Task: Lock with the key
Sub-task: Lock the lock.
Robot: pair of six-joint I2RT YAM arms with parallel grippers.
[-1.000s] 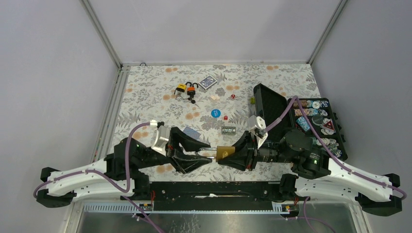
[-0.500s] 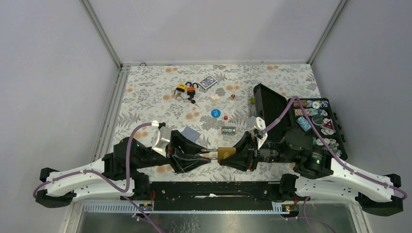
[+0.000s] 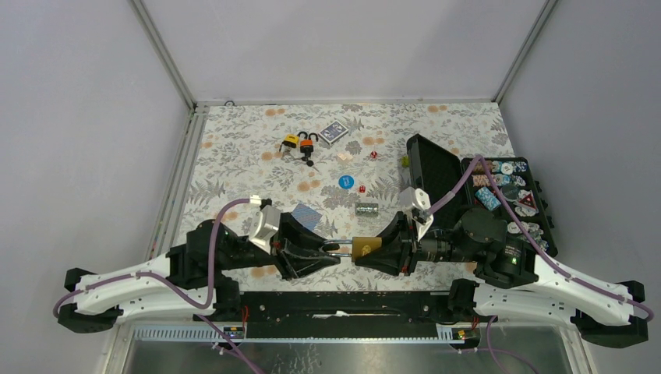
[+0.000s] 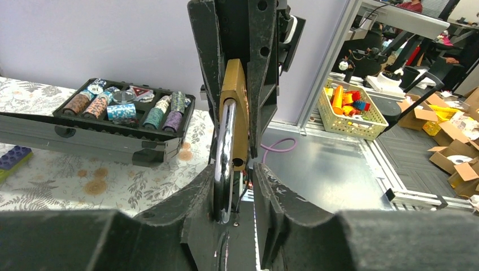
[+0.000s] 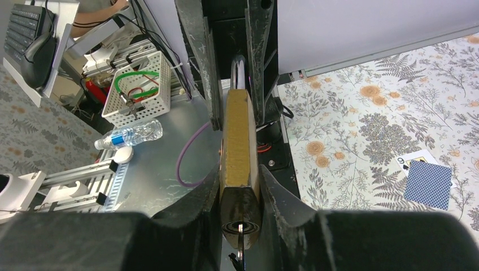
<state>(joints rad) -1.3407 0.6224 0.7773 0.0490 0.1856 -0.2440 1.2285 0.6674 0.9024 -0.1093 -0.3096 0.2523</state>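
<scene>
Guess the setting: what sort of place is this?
Probably a robotics lab or workshop: cardboard boxes and a yellow basket beyond the table, a keyboard nearby, aluminium framing around it.

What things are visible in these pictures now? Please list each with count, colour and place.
Brass padlock: one, gold, held between both jaws.
Shackle: one, silver, between the left jaws.
Key: one, silver, apparently in the padlock's keyhole.
Small padlocks: two, orange and yellow, far side.
Card deck: one, blue, beside them.
Playing cards: two, blue-backed over face-up, left of centre.
Chip case: one, black, open, right side.
Dice: two, red, middle.
Table: one, floral.
Left jaws: black, around the shackle; grip unclear.
Right jaws: black, clamped on the padlock body.
</scene>
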